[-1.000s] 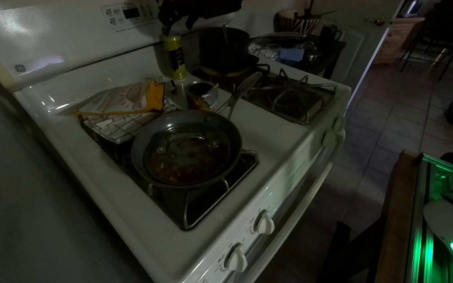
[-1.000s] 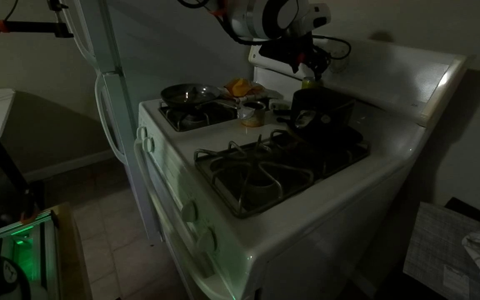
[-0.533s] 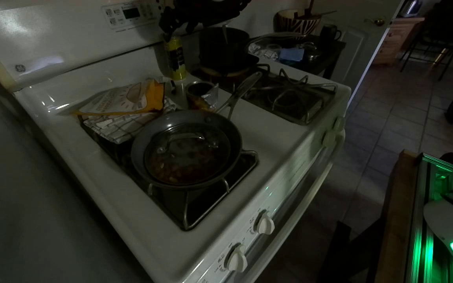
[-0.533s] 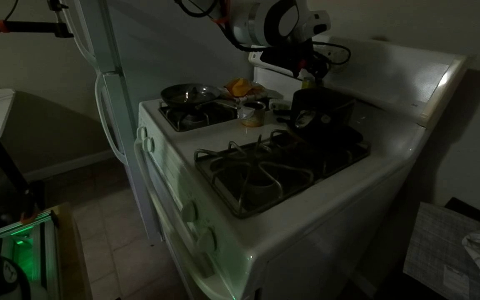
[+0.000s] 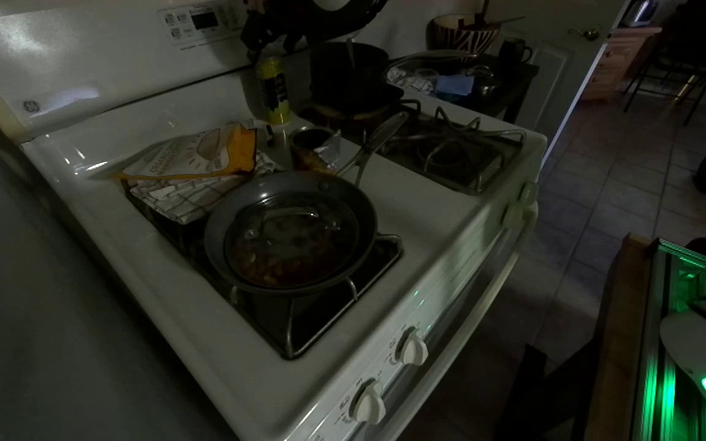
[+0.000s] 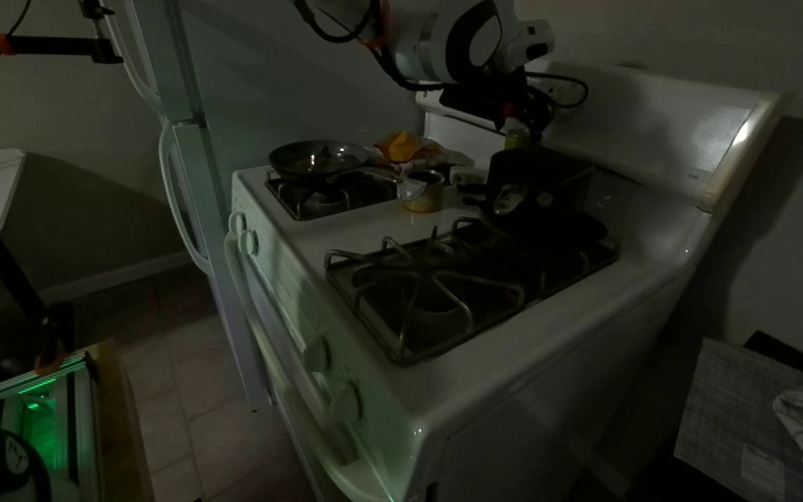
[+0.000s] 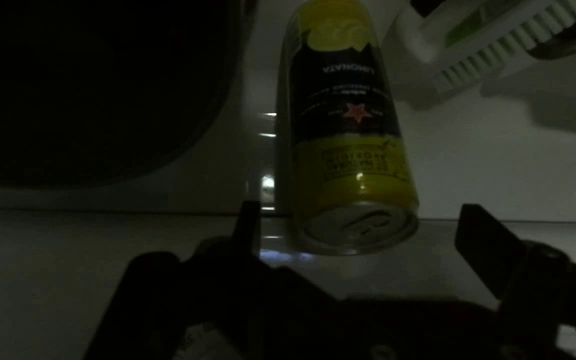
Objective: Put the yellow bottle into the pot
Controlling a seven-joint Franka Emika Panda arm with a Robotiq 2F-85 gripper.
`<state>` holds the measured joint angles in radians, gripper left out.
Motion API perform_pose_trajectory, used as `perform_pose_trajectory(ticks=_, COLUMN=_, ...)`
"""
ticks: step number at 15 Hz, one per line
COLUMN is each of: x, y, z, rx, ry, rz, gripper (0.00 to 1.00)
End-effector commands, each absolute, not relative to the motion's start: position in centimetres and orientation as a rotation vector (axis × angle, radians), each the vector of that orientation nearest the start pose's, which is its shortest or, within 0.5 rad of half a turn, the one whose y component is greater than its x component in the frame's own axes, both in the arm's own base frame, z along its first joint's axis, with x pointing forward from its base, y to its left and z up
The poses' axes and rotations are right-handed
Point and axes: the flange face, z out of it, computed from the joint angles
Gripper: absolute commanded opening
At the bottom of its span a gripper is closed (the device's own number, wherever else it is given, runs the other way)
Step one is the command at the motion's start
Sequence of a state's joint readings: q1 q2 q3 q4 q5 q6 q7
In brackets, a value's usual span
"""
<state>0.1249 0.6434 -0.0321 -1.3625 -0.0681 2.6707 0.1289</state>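
While upright beside the pot (image 5: 341, 79), a red-starred yellow LIMONATA can (image 7: 352, 131), tool (image 7: 360, 220) spread wide.

In an exterior view: stove (image 5: 417, 211), seen at middle distance from above the end with the pan (image 5: 295, 182), angled down toward pot (image 5: 345, 86) and door (image 5: 555, 67). In an exterior view: raised, stove's opposite end, facing across to fridge (image 6: 255, 104). In both exterior views: stove, pan, pot, can (image 5: 275, 92). Wrist view: close, downward, past gripper (image 7: 360, 220) onto can, pot at picture left.
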Motion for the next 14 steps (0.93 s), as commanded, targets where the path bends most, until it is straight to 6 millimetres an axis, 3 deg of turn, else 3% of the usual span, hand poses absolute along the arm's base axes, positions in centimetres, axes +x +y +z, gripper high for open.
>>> perform_pose_trajectory(ticks=1, x=77.8, y=8.5, z=41.3, rx=-2.96, ry=0.002, rz=-1.065, gripper=1.0)
perform_pose_trajectory(ticks=2, x=77.8, y=8.6, z=41.2, rx=-2.962, ry=0.004, rz=-1.061, gripper=1.0)
perform_pose_trajectory(ticks=4, x=78.0, y=8.6, z=41.0, rx=-2.972, ry=0.007, rz=-1.054, gripper=0.89)
perform_pose_trajectory(ticks=5, x=78.0, y=8.6, z=40.9, rx=-2.974, ry=0.009, rz=-1.056, gripper=0.77)
perform_pose_trajectory(ticks=6, x=78.0, y=8.7, z=40.7, rx=-2.977, ry=0.013, rz=-1.051, gripper=0.74)
perform_pose_trajectory(ticks=10, x=78.1, y=8.5, z=40.4, rx=-2.991, ry=0.017, rz=-1.037, gripper=0.38)
perform_pose_trajectory(ticks=14, x=77.4, y=8.4, z=41.9, rx=-2.975, ry=0.021, rz=-1.035, gripper=0.38)
